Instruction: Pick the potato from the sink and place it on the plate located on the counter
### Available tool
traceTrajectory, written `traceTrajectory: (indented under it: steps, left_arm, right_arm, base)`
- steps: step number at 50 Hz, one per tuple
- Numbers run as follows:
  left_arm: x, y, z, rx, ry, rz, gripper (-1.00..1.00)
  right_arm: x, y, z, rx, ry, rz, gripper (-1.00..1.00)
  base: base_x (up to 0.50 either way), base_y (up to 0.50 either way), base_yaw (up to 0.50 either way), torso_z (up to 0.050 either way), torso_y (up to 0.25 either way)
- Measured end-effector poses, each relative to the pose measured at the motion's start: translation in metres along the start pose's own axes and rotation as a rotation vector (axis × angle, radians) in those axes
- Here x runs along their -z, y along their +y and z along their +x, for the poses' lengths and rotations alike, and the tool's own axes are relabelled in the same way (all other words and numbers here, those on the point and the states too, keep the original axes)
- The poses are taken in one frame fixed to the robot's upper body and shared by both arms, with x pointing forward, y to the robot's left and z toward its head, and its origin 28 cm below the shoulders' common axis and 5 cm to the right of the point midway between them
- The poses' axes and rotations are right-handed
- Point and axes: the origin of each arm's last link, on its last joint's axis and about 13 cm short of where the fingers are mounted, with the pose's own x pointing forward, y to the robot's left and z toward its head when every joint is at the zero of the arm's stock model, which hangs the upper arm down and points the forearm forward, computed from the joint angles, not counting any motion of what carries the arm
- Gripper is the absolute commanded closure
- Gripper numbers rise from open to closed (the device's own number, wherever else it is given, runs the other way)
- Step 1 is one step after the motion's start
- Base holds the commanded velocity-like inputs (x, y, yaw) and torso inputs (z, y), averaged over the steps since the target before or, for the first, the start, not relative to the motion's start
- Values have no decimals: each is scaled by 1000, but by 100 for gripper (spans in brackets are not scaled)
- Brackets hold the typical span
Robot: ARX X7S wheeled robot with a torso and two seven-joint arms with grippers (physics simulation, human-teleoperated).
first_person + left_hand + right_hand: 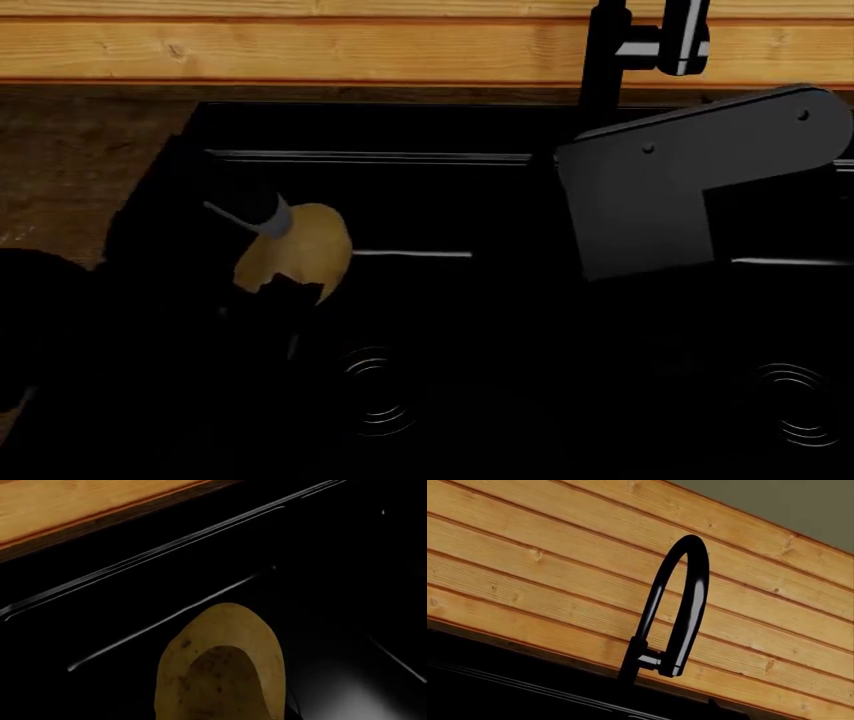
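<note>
On the left of the head view a strip of dark brown worktop (67, 170) borders the sink (441, 160), and no plate shows in any view. Just inside the sink's left basin the potato (294, 250) sits against the dark bulk of the left gripper (274, 290), whose black parts overlap its lower edge; in the left wrist view the potato (223, 665) fills the near foreground, so the left gripper appears closed around it, probably to lift it clear of the basin, though the jaws themselves are lost in the black. The basins look otherwise empty, showing only the ringed drains (378, 400) and thin shiny ledges. Further right the black faucet (627, 45) rises at the wooden wall (334, 45). The right arm (694, 180) hangs over the right basin, seemingly kept out of the way; its gripper is in none of the views.
</note>
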Motion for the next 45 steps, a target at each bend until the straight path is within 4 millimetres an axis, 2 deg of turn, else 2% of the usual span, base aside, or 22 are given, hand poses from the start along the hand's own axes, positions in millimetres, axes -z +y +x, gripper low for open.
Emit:
traceTrajectory:
  steps: [26, 34, 45]
  left_arm:
    - [-20, -10, -56, -55, -172, 34, 100]
    - [-22, -13, -64, -62, -197, 49, 100]
    - [-24, -16, -67, -56, -208, 59, 100]
  right_arm:
    - [0, 1, -3, -8, -7, -1, -100]
    - [-1, 0, -4, -7, -8, -4, -100]
    - [-2, -1, -6, -5, -9, -7, -100]
  base:
    - [0, 0, 0, 0, 0]
    - [-127, 0, 0, 0, 1]
    - [-404, -9, 0, 0, 0]
